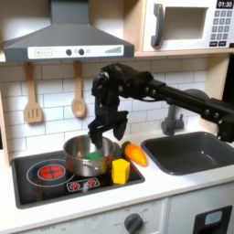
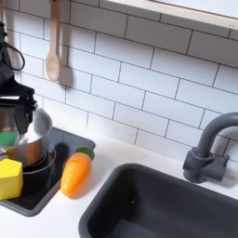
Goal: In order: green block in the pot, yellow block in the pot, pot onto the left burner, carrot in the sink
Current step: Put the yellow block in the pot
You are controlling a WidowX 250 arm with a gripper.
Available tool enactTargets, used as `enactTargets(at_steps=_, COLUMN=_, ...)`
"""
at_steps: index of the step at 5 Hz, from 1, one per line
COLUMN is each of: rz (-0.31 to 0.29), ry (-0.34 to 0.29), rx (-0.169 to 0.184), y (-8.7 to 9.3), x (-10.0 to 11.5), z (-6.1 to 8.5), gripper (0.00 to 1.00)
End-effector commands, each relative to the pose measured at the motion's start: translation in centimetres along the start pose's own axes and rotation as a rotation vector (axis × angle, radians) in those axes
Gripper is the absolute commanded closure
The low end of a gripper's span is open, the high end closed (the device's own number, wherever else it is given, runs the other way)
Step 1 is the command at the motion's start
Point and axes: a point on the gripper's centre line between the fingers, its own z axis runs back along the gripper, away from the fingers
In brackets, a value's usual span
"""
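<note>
1. Gripper [image 1: 104, 135] hanging fingers-down over the pot [image 1: 80, 146] in the first exterior view, fingers spread apart and holding nothing, tips just above the rim.
2. Inside the pot, a patch of bright green, the green block [image 1: 94, 158], lying against the wall nearer the camera in the first exterior view; seen in the second exterior view as a green patch [image 2: 7, 139] at the second exterior view's left edge.
3. Pot [image 2: 33, 139] standing on the black stovetop [image 1: 37, 183], to the right of the left burner [image 1: 50, 171] in the first exterior view.
4. Yellow block [image 1: 120, 170] on the stovetop, just beside the pot's front right wall in the first exterior view; in the second exterior view [image 2: 9, 178] low at the left.
5. Carrot [image 1: 135, 154] lying at the stovetop's right edge, between pot and sink [image 1: 192, 154]; in the second exterior view [image 2: 76, 173] orange body tilted, green tip up.
6. Sink [image 2: 167, 204] dark, with curved faucet [image 2: 209, 149] behind.
7. Wooden spoon [image 2: 54, 46] hanging on the white tiled wall.
</note>
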Motion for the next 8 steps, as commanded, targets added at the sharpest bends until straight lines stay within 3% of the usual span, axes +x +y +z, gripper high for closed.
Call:
enactTargets(at_steps=1, rz=-0.004, ry=0.001, rx=0.005, y=-0.7, x=-1.6, z=0.5, gripper=0.0)
enactTargets(at_steps=3, rz=-0.013, ry=0.054, rx=-0.005, y=-2.3, x=-3.5, z=-1.2, gripper=0.0)
enactTargets(at_steps=4, rz=-0.008, ry=0.067, rx=0.005, y=-2.0, x=-4.0, z=-1.9, gripper=0.0)
enactTargets(at_steps=6, rz=-0.011, ry=0.096, rx=0.033, y=-1.8, x=-5.1, z=-2.1, gripper=0.0)
enactTargets(at_steps=7, rz=-0.002, ry=0.087, rx=0.042, y=-1.6, x=-5.4, z=-1.3, gripper=0.0)
enactTargets(at_steps=8, rz=-0.006, ry=0.118, rx=0.037, y=-1.7, x=-5.7, z=-2.0, gripper=0.0)
